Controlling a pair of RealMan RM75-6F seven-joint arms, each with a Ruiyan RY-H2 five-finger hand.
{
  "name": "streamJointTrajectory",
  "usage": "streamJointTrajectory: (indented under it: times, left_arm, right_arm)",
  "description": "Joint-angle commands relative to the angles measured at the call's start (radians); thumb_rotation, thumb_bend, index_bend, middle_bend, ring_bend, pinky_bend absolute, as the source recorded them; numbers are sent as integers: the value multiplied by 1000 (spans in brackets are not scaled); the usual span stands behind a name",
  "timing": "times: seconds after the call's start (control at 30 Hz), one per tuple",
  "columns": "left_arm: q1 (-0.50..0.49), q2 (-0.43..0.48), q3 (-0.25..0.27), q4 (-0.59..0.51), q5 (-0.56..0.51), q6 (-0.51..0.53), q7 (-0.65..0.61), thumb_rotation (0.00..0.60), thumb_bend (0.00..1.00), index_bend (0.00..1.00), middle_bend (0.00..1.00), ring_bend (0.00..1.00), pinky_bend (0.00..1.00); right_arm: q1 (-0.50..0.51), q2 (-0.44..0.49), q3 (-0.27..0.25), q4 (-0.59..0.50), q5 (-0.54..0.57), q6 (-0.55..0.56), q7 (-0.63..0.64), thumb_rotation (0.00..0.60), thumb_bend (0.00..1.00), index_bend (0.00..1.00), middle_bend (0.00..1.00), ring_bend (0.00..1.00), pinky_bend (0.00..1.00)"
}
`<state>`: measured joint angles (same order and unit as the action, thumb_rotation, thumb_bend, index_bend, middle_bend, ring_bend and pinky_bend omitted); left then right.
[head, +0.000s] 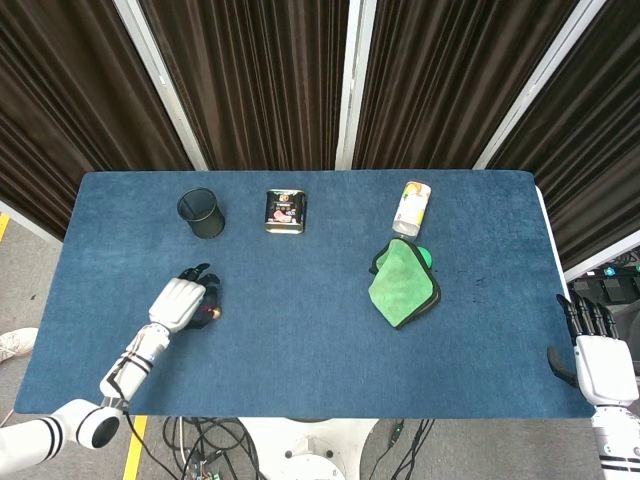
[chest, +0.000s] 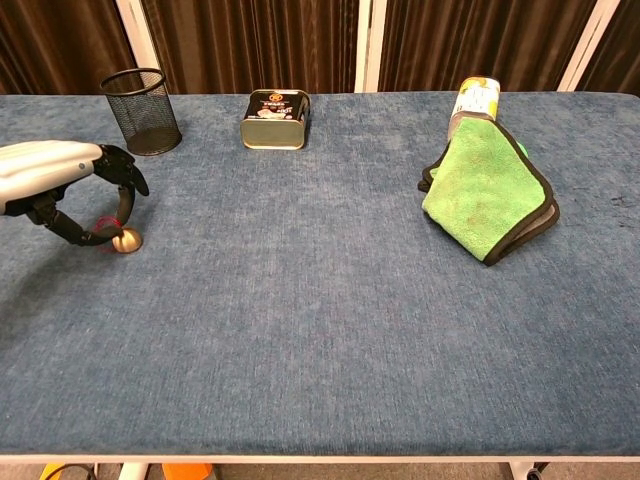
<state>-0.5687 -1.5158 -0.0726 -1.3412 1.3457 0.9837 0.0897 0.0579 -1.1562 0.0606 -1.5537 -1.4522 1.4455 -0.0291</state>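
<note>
The left hand (chest: 60, 185) curls over a small brass-coloured object (chest: 125, 241), partly hidden; whether it grips it is unclear.

On the blue tabletop (chest: 320, 330), the left hand (chest: 60, 190) is curling its dark fingers (chest: 120, 200) over a small brass ball (chest: 126, 241), fingertips touching it. Behind the ball, a black mesh cup (chest: 141, 110) is standing; a tin (chest: 275, 119) is lying right of that cup.
</note>
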Motion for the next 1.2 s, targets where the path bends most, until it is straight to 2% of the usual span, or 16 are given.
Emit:
streamJointTrajectory:
  times: [0.03,0.43,0.8,0.93,1.03,1.13,1.2]
  left_arm:
    - [0,1,0,-1,-2,0,2,600,389,587,255,68,178]
    - [2,18,-7,-34,-3,17,-1,600,408,612,272,69,173]
    - [6,115,-33,-190,37,83,-10,600,410,619,283,69,173]
    - [10,119,-41,-188,6,86,16,600,411,622,286,69,173]
    - [8,123,-29,-216,-17,49,7,600,413,627,288,69,173]
    - [-12,153,-11,-286,-6,-31,-87,600,413,627,288,68,173]
    - [-19,161,-16,-275,3,-27,-77,600,414,626,288,68,173]
  right_arm:
    - [0,-1,0,1,-1,0,1,600,340,0,0,0,0]
    - [-1,-1,0,5,-1,3,6,600,340,0,0,0,0]
    - [0,-1,0,5,-3,3,7,600,342,0,0,0,0]
    - [-2,0,0,5,-5,8,9,600,343,0,0,0,0]
    - [-3,2,0,7,-5,8,14,600,346,0,0,0,0]
    - [0,1,3,9,1,1,14,600,350,0,0,0,0]
    - [2,-1,2,7,-1,0,14,600,350,0,0,0,0]
